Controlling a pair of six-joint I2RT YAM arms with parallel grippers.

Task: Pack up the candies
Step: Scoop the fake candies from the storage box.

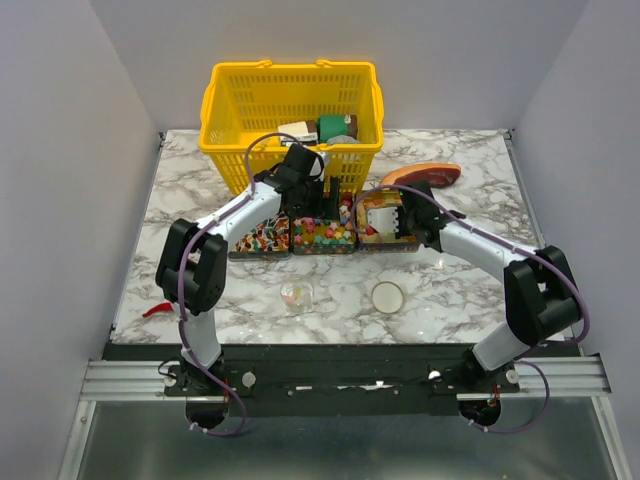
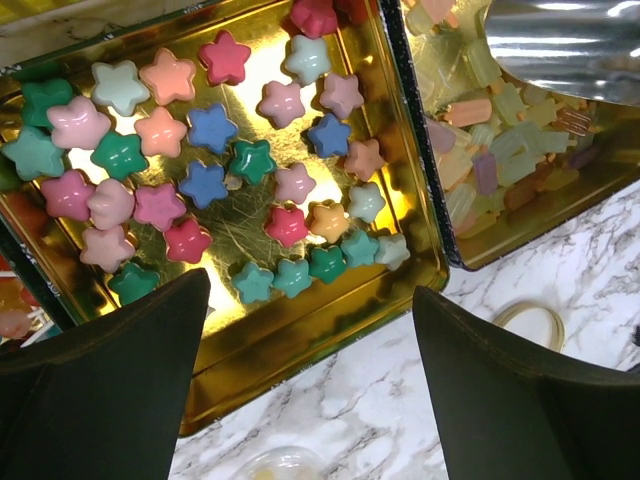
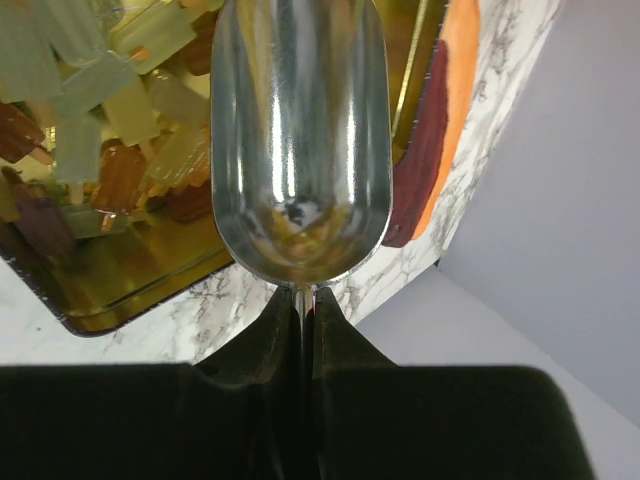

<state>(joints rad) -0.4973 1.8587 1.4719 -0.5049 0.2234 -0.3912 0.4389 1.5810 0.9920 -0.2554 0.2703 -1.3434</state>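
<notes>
Three gold trays of candies sit in front of the basket: wrapped ones (image 1: 262, 238), star-shaped pink, green and blue ones (image 1: 322, 235) and translucent yellow-orange gummies (image 1: 383, 228). My left gripper (image 1: 318, 200) hangs open and empty over the star candies' tray. In the left wrist view the gripper (image 2: 310, 290) spans the near rim of that tray (image 2: 300, 330), above the star candies (image 2: 210, 180). My right gripper (image 1: 408, 215) is shut on the handle of a metal scoop (image 3: 300, 140), which is over the far right part of the gummy tray (image 3: 110, 290). The scoop looks empty.
A yellow basket (image 1: 292, 95) with boxes stands at the back. A red-brown meat slab (image 1: 420, 175) lies right of it. A clear round jar (image 1: 297, 295) and its lid (image 1: 387, 295) lie near the front. A small red object (image 1: 157, 310) lies at the left edge.
</notes>
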